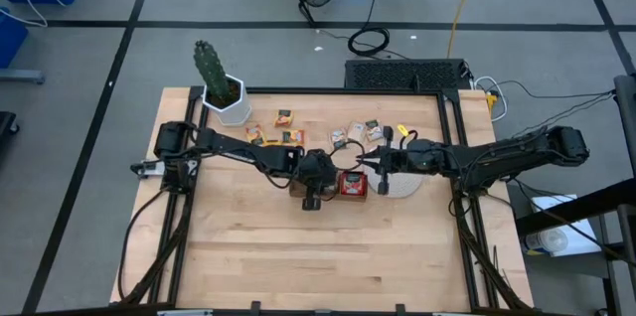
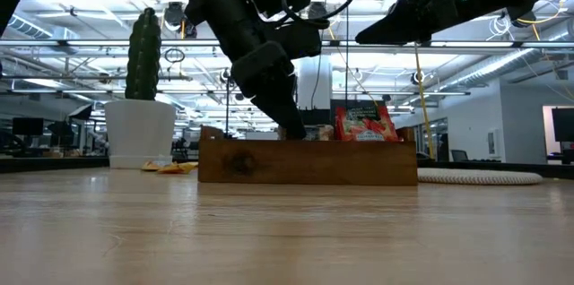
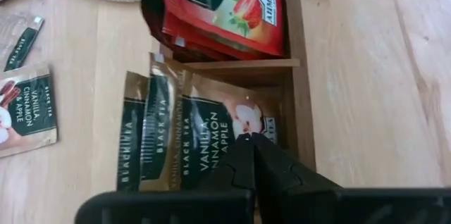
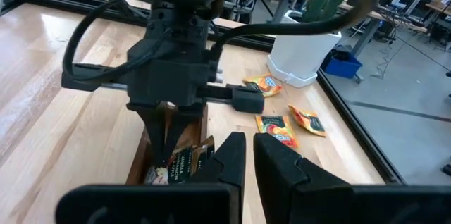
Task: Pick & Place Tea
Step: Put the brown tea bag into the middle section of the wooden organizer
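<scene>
My left pincer (image 3: 250,155) is down inside the wooden tray (image 3: 304,104) at the middle of the bench (image 1: 298,256), its fingers pressed together with their tips against the dark vanilla cinnamon apple sachets (image 3: 201,136) standing in the tray's middle compartment. Whether a sachet is pinched between them I cannot tell. The next compartment holds a packed stack of red strawberry sachets (image 3: 225,9), which from the low view rise above the tray's wall.

My right pincer (image 4: 248,155) hovers above the bench just beside the tray, near the whitish woven disc (image 1: 405,187), its fingers nearly together and holding nothing.

More tea lies loose on the bench: yellow-orange sachets (image 1: 286,117) behind the tray, toward the white pot (image 1: 232,103) with the cactus (image 1: 210,66), and a few pale and tan ones (image 1: 358,134) farther along, behind my right arm. One more vanilla sachet (image 3: 27,111) lies flat on the wood just outside the tray.
</scene>
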### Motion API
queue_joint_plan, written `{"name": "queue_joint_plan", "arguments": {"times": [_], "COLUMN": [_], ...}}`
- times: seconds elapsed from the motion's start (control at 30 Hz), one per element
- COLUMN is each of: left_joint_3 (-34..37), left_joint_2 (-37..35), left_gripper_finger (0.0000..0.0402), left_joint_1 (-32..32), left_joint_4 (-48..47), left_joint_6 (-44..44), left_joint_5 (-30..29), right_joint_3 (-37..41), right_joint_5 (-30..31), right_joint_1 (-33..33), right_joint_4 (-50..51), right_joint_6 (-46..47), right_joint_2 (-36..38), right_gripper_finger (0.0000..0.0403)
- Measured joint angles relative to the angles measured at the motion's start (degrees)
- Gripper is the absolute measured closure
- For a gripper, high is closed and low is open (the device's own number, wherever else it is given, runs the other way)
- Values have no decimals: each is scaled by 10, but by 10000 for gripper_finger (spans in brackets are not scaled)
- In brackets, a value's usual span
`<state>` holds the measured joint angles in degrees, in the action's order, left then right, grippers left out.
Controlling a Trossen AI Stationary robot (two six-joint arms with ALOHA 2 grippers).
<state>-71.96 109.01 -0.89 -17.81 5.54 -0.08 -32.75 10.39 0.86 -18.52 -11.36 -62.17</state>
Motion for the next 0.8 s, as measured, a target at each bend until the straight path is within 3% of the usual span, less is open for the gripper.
{"name": "queue_joint_plan", "arguments": {"times": [0.57, 0.8], "left_joint_3": [2, 1], "left_joint_2": [27, 42], "left_gripper_finger": [401, 401], "left_joint_1": [-2, -2], "left_joint_4": [-16, -14], "left_joint_6": [-34, -48], "left_joint_5": [25, -18], "right_joint_3": [0, 0], "right_joint_5": [0, 0], "right_joint_1": [0, 0], "right_joint_4": [0, 0], "right_joint_6": [-3, -3], "right_joint_2": [0, 0], "right_gripper_finger": [385, 385]}}
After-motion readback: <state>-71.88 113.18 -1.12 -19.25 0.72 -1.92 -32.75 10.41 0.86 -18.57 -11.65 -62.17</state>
